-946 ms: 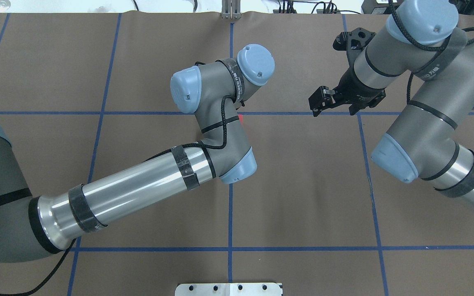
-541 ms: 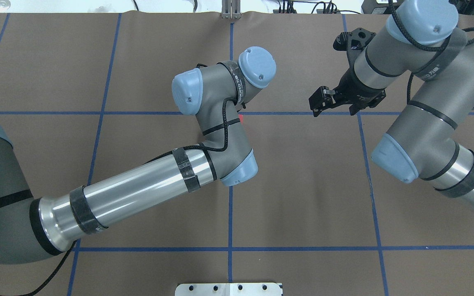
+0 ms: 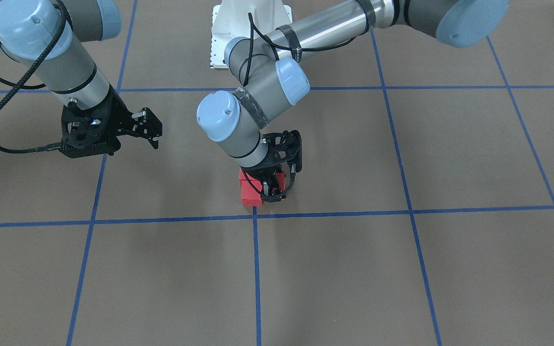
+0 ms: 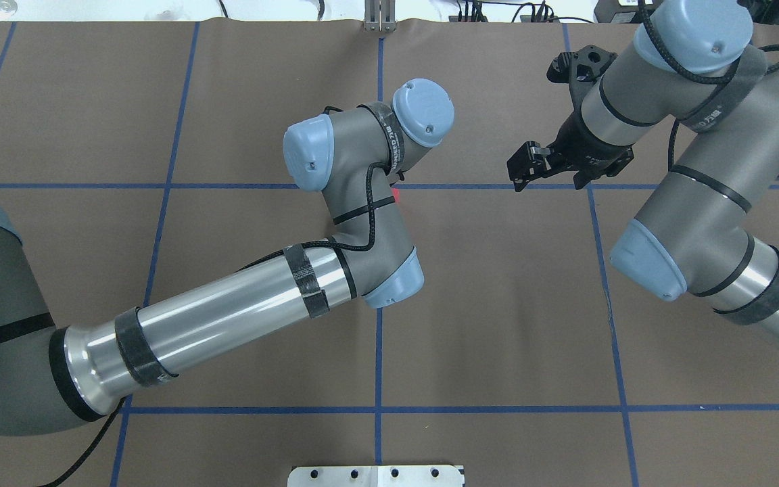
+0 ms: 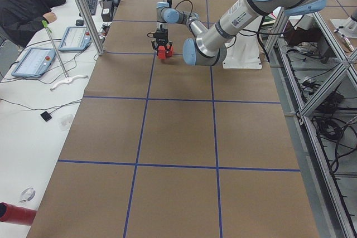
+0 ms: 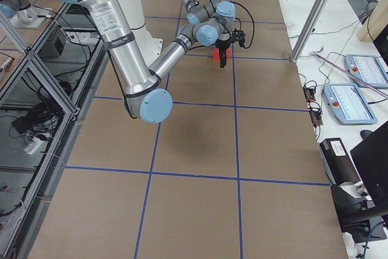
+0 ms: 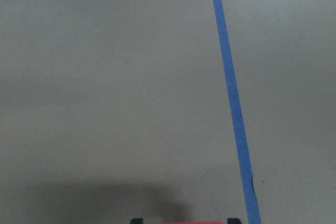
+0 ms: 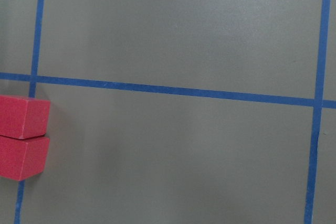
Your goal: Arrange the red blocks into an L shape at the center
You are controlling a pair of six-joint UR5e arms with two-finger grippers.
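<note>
brown gridded table [image 3: 402, 269] has the red blocks [image 3: 249, 194] clustered just beside the center [image 3: 255, 215], left gripper [image 3: 275, 190] straddling one, right gripper [image 3: 154, 129] spread idle; a crooked release could knock neighbours askew.

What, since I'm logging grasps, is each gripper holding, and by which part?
Left gripper straddles one red block at its opposite side faces; whether it is clamped cannot be told. Right gripper holds nothing.

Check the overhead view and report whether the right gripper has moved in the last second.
No. The right gripper keeps its place just left of the blue tape crossing, on the far side of the line.
</note>
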